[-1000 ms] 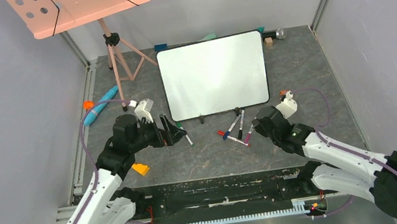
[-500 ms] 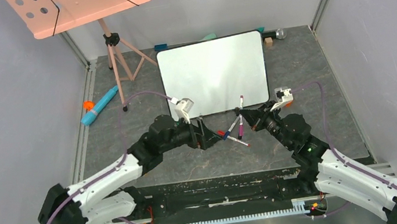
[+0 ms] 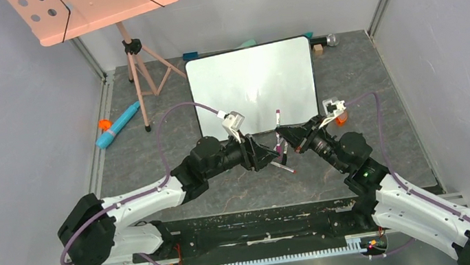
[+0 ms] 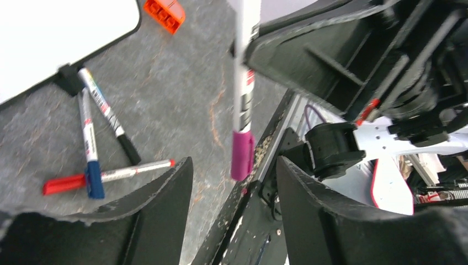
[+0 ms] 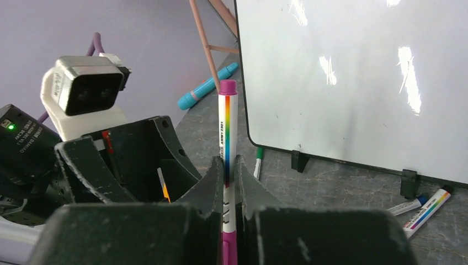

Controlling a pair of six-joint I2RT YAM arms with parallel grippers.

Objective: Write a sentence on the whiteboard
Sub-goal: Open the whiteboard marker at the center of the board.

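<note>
Gray mottled tabletop [image 3: 363, 80], pale gray walls [image 3: 11, 136] all round. The whiteboard [image 3: 252, 88] is sitting toward 12 o'clock, its face showing white gloss & glare. The right gripper [image 5: 226, 165] is pinching a marker [image 5: 227, 127] upright, fingers clamped tight. The left gripper [image 4: 234, 171] is gaping wide, w/ the marker's purple end hanging btwn its fingers. Loose markers [image 4: 91, 149] are lying at the board's 6 o'clock edge. A pink board on tripod [image 3: 96, 6] is standing at 11.

Whiteboard [image 3: 252, 88] white, dark frame; marker [image 5: 227, 132] white, rainbow stripe, magenta ends.

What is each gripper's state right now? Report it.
Left gripper: open, straddling the magenta marker, not gripping it.
Right gripper: shut on the magenta marker.
</note>
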